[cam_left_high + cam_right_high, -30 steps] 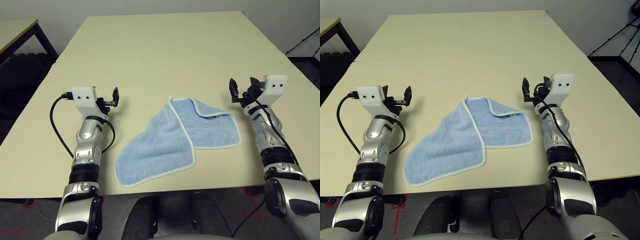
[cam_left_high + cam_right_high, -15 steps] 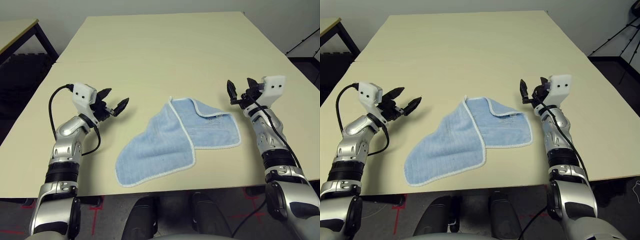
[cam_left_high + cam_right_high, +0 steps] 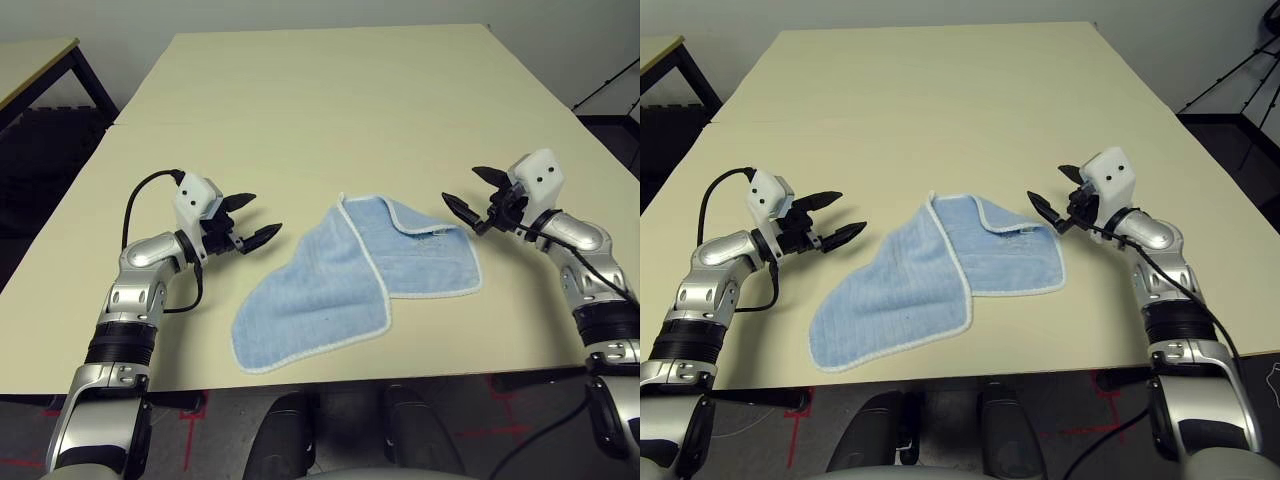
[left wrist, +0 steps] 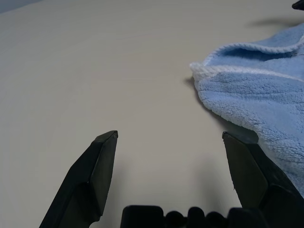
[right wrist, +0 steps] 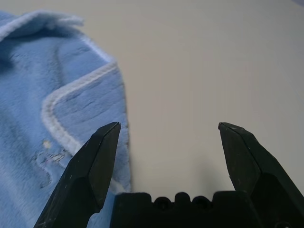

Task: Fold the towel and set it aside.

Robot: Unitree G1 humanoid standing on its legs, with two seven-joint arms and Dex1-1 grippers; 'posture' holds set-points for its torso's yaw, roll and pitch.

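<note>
A light-blue towel (image 3: 350, 280) was pictured lying loosely doubled and askew at the near middle of the pale bench (image 3: 330, 110), one flap thrown over the other, its white edging exposed. In the second before, both arms had been swung round: the left hand (image 3: 255, 220) and the right hand (image 3: 472, 192), earlier aimed away up the bench, were now turned inward to face the cloth from either side. Each hand was held wide apart and empty, poised just above the bench and near the towel's edges without touching them. The towel itself had not been shifted. The change was judged to mark the start of the approach, with no corner yet gripped, no neat fold yet made and the setting aside still ahead.
</note>
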